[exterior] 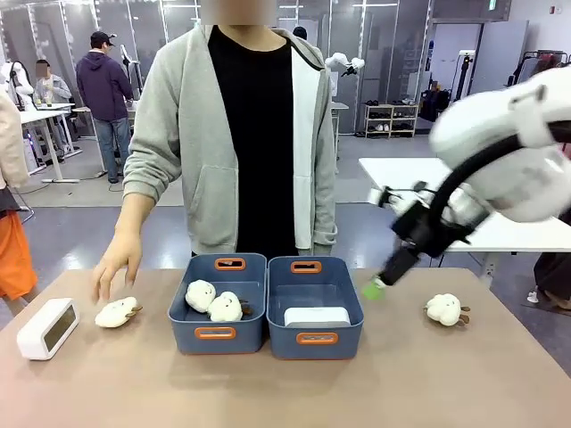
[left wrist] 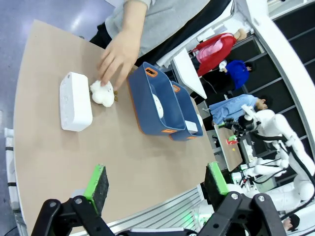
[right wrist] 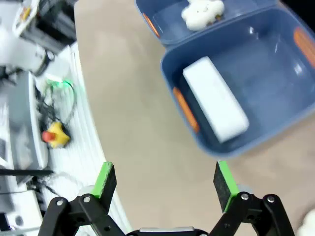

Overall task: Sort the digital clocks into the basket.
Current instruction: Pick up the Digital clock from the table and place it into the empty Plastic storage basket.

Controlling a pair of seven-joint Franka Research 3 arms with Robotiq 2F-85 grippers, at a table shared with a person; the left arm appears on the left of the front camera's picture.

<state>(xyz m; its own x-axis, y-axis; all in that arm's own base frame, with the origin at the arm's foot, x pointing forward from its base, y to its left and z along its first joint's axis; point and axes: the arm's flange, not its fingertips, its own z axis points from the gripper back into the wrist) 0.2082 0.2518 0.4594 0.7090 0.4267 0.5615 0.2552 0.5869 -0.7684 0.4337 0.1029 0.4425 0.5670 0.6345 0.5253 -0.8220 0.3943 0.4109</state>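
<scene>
With one clock [exterior: 317,316] in the basket [exterior: 343,344], our right gripper [right wrist: 165,179] hangs open beside it, likely leaving the second clock [exterior: 46,328], well left of it, for our open left gripper [left wrist: 156,181].

R pincer [right wrist: 164,173]: pads [right wrist: 105,178] green, matt, rubbery-looking. Ahead of it: basket [right wrist: 283,86] blue plastic, smooth, sl. sheen; digital clock [right wrist: 216,105] inside, white plastic, smooth, matt. Counter [right wrist: 130,98] under pincer: tan, smooth, matt. Plush toy [right wrist: 202,12] farther ahead: fuzzy cream cloth.
</scene>
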